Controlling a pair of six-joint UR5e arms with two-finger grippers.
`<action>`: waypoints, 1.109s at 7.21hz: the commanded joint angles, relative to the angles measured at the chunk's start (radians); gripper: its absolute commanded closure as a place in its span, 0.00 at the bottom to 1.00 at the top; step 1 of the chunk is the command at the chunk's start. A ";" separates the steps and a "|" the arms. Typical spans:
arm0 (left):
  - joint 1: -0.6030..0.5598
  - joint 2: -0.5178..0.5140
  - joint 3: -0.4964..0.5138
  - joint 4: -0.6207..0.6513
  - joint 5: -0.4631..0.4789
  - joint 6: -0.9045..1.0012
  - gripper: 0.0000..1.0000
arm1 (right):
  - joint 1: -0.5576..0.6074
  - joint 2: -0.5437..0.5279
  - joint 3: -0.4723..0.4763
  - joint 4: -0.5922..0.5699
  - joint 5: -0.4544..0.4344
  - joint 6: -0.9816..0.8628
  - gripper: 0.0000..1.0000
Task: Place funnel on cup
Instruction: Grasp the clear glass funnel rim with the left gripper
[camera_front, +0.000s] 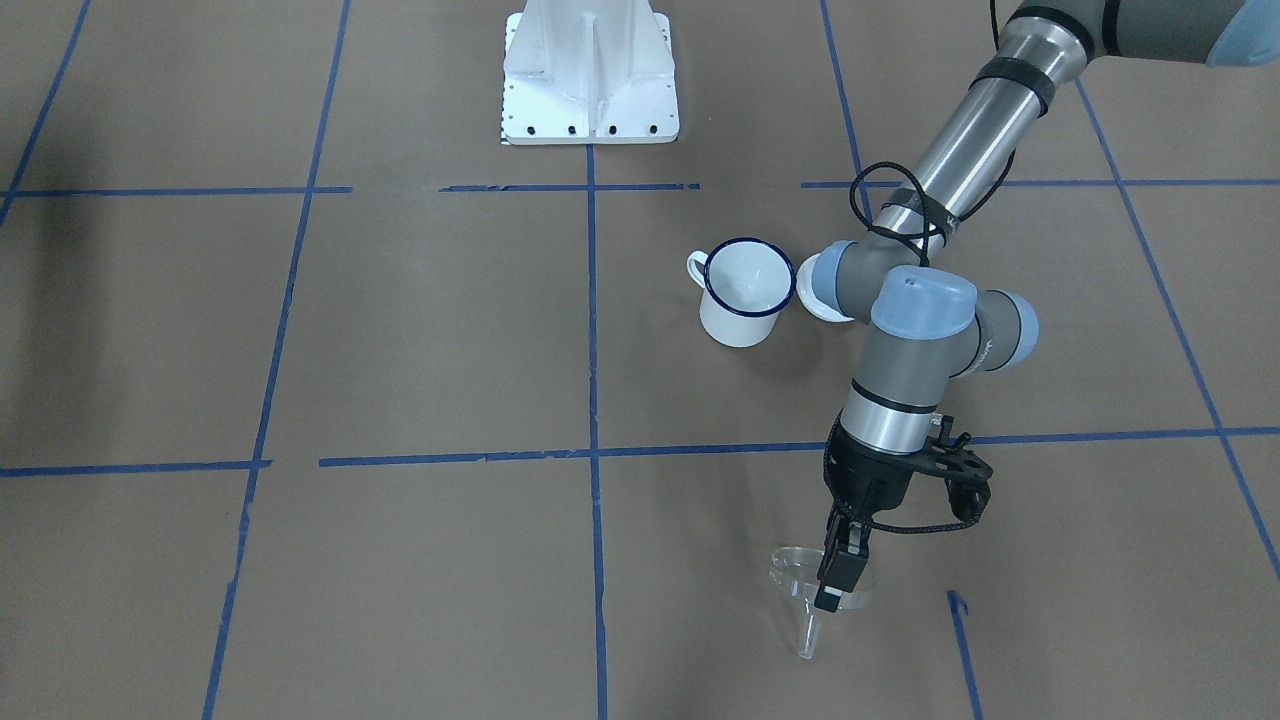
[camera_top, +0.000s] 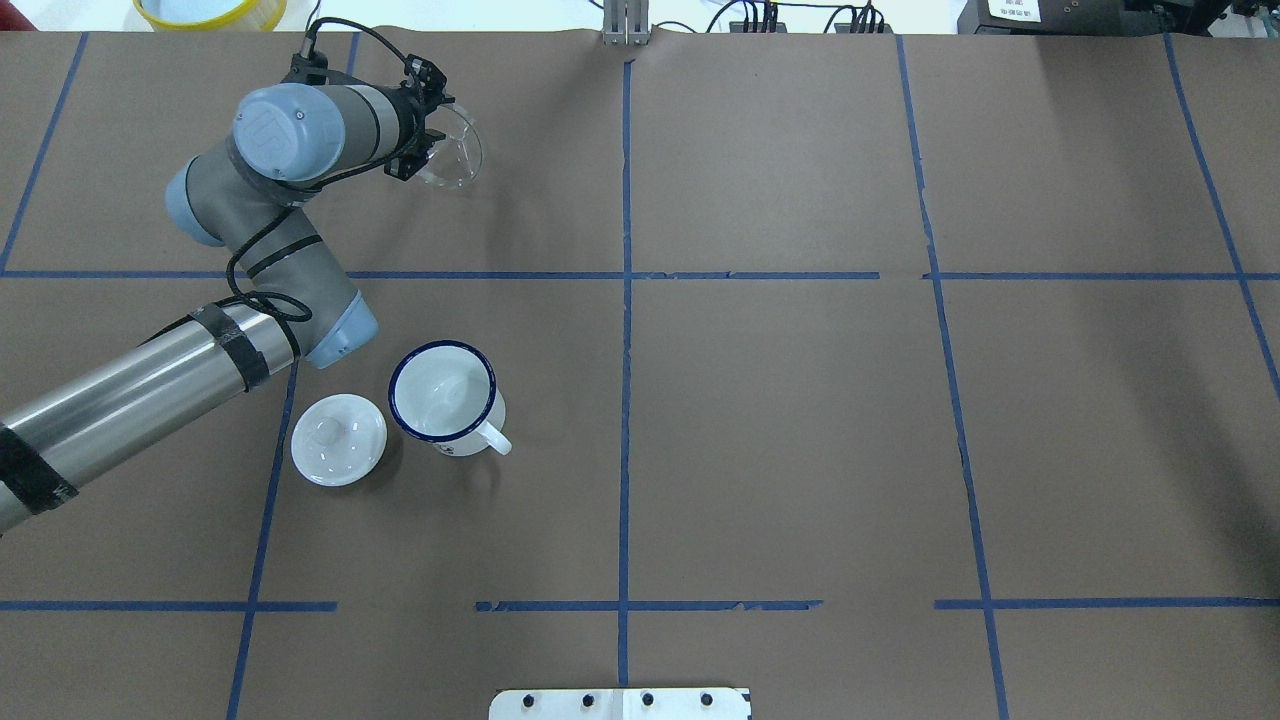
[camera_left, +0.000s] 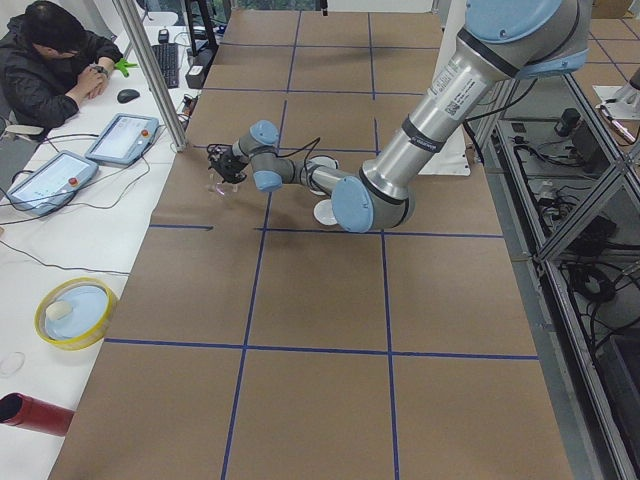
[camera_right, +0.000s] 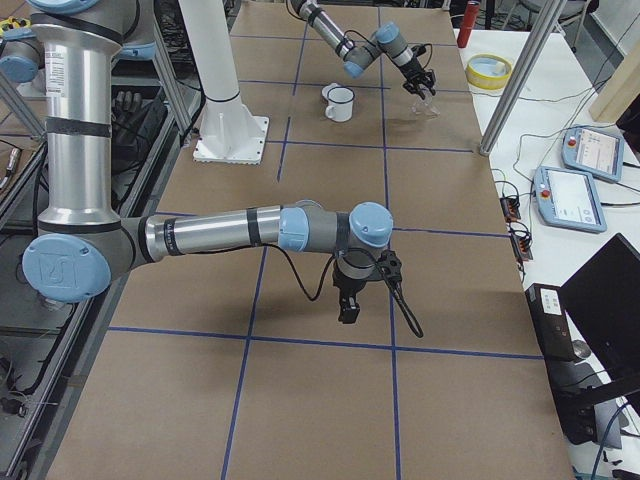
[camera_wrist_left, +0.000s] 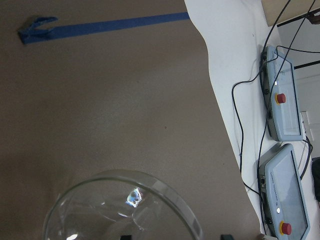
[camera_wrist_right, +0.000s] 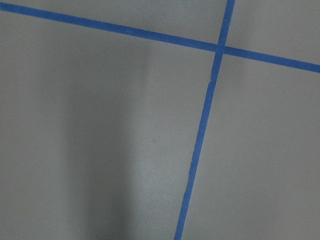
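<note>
The clear funnel (camera_front: 800, 585) hangs upright, stem down, above the table's far left part; its rim also shows in the overhead view (camera_top: 452, 150) and the left wrist view (camera_wrist_left: 120, 210). My left gripper (camera_front: 835, 580) is closing on the funnel's rim (camera_top: 415, 150). The white cup with a blue rim (camera_front: 742, 292) (camera_top: 445, 395) stands upright and empty, nearer the robot's base than the funnel. My right gripper (camera_right: 348, 300) shows only in the exterior right view, low over bare table far from both; I cannot tell whether it is open or shut.
A white round lid with a knob (camera_top: 338, 440) lies beside the cup, partly under my left arm's elbow (camera_front: 815, 300). The white robot base (camera_front: 590, 80) is behind. A yellow bowl (camera_left: 75, 312), control pendants (camera_wrist_left: 285, 105) and a seated operator (camera_left: 50, 60) are beyond the table's far edge.
</note>
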 joint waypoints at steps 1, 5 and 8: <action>-0.002 0.000 -0.005 -0.005 0.001 0.001 1.00 | 0.000 0.000 0.000 0.000 0.000 0.000 0.00; -0.042 0.002 -0.118 -0.010 0.000 -0.002 1.00 | 0.000 0.000 0.000 0.000 0.000 0.000 0.00; -0.040 0.017 -0.166 0.017 -0.005 0.003 0.89 | 0.000 0.000 0.000 0.000 0.000 0.000 0.00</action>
